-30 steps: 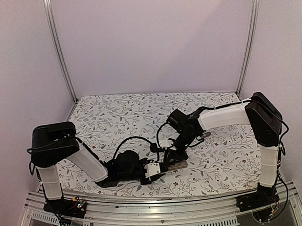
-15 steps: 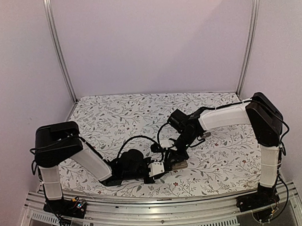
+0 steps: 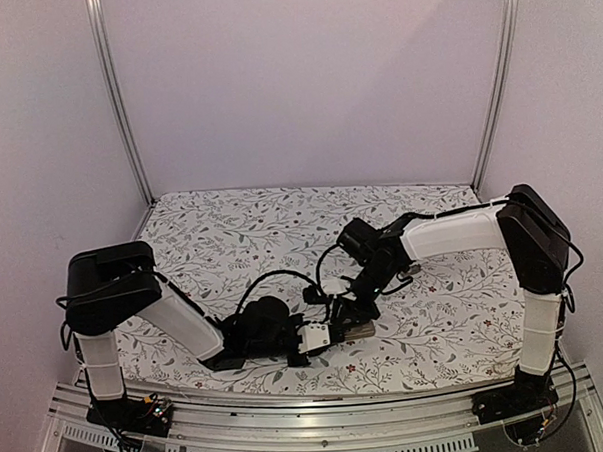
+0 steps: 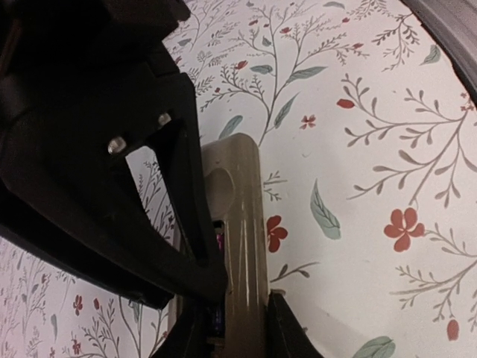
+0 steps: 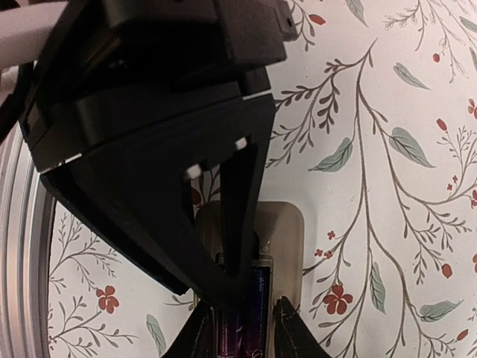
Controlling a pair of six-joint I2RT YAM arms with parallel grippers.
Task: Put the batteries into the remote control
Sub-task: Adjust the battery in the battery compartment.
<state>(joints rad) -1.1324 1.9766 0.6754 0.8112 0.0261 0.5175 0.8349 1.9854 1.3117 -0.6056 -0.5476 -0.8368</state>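
Two robot arms met low over a floral-patterned tabletop (image 3: pixel 232 229), close to its near edge. The remote control (image 3: pixel 356 331) lay with its grey-tan back facing up, just in front of centre. The left claw (image 4: pixel 237 335) was clamped across it, one finger against each long edge, holding it flat. The right claw (image 5: pixel 244 332) pointed down from the far side onto the open battery bay. Its fingers were set narrowly apart with a dark purple battery (image 5: pixel 257 294) between them. Whether they pinched the battery or only pressed on it could not be told. A second battery could not be made out with certainty. The step in hand looked like seating a battery in the bay. The next move would likely call for a short, gentle push into the bay while the left claw steadied the remote. After that, a slight opening and a straight lift would avoid dragging the battery back out. Room was tight, because the two claws overlapped above the remote and black cables (image 3: pixel 274 279) looped just behind them. The metal rail (image 3: pixel 289 402) along the near edge sat close by. The far part of the tabletop showed only the pattern, so that side seemed the freer way to withdraw.
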